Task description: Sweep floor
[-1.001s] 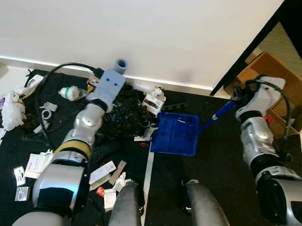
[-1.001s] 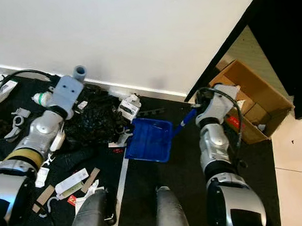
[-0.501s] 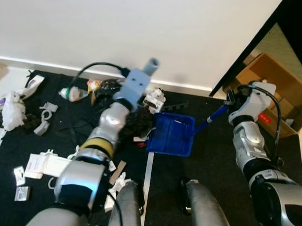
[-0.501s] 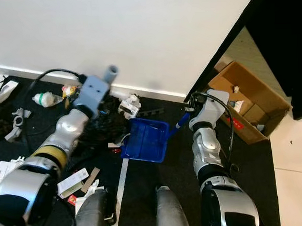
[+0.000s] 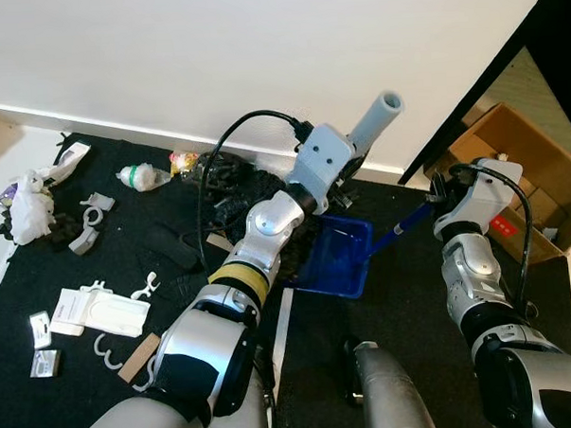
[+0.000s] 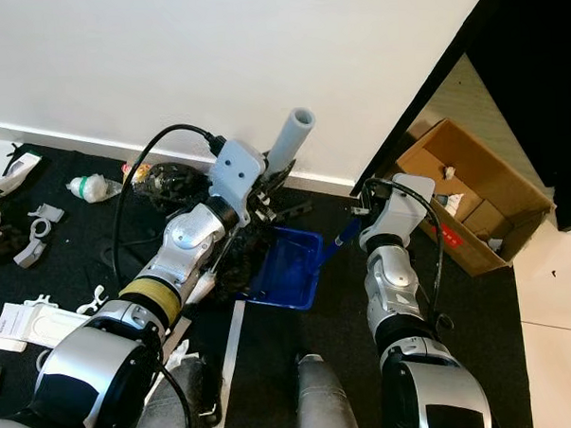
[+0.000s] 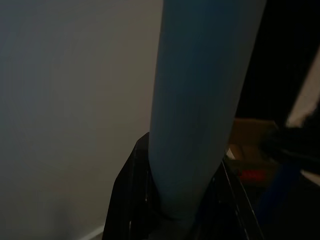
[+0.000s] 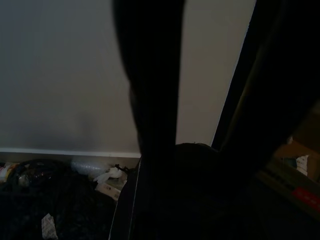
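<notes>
My left gripper [image 5: 351,156] is shut on the light blue handle [image 7: 200,100] of a brush, whose top end [image 5: 382,108] sticks up toward the wall. The brush end shows beside my left forearm, to the left of the blue dustpan [image 5: 342,259]. A tangled black pile of litter [image 5: 235,190] lies just left of the pan, partly under the arm. My right gripper [image 5: 444,192] is shut on the dustpan's blue handle [image 5: 411,220], which reaches right from the pan. In the right wrist view that handle [image 8: 155,75] is a dark bar.
Loose litter lies on the black mat: a plastic bottle [image 5: 138,173], white packets [image 5: 98,309], a white bag [image 5: 23,201], small hooks. The white wall and baseboard [image 5: 92,123] close the back. A cardboard box [image 5: 522,161] stands at the right by a dark door edge. My legs [image 5: 388,390] are below.
My left arm has swung right with the brush, dragging the black pile up against the dustpan. The dustpan and right gripper have shifted slightly left.
</notes>
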Motion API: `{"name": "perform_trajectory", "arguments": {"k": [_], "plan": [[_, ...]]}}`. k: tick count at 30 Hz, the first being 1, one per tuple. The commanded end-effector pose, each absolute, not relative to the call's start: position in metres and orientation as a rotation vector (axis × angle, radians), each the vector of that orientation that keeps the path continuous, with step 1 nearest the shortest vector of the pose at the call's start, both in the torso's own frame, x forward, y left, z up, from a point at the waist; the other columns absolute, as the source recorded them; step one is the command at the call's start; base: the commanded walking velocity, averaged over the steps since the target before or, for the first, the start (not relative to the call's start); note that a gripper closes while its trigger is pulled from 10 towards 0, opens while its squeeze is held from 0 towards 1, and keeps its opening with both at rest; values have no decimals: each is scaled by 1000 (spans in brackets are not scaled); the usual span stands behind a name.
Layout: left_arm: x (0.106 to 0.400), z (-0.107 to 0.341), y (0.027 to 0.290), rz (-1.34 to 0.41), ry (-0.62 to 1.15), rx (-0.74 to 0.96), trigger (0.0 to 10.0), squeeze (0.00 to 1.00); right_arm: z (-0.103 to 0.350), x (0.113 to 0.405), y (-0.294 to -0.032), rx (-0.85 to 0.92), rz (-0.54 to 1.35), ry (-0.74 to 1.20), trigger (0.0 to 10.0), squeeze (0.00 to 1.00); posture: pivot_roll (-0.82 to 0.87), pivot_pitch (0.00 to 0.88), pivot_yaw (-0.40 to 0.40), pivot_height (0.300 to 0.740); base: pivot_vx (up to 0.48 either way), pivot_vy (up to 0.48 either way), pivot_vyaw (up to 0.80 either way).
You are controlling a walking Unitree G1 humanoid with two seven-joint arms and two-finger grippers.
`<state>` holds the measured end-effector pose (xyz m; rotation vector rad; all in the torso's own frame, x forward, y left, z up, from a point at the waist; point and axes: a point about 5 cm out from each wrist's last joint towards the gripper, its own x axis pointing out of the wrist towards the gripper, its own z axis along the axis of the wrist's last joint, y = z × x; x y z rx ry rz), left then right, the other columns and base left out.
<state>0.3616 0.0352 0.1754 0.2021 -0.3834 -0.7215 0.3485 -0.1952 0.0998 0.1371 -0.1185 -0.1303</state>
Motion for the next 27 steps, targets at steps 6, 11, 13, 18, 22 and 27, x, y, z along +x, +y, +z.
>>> {"name": "perform_trajectory", "arguments": {"k": [6,11,13,18,22,27], "plan": [[369,211,33,-634,-471,-13,10000,0,86,342,-189,160,-123,-67,10000,0,2,314,-52,740,0,0,0],[375,230,38,-612,-506,-101,10000,0,85,343,-189,163,-124,-66,10000,0,2,312,-53,740,0,0,0],[377,235,41,-625,-495,-140,10000,0,85,343,-189,164,-122,-64,10000,0,1,309,-54,740,0,0,0],[380,218,47,-740,-362,132,10000,0,85,343,-188,164,-117,-62,10000,0,0,303,-55,740,0,0,0],[373,178,77,-967,-88,491,10000,0,85,343,-189,162,-113,-60,10000,0,0,300,-56,740,0,0,0],[364,184,104,-1074,18,511,10000,0,85,343,-190,161,-112,-58,10000,0,1,300,-57,740,0,0,0]]}}
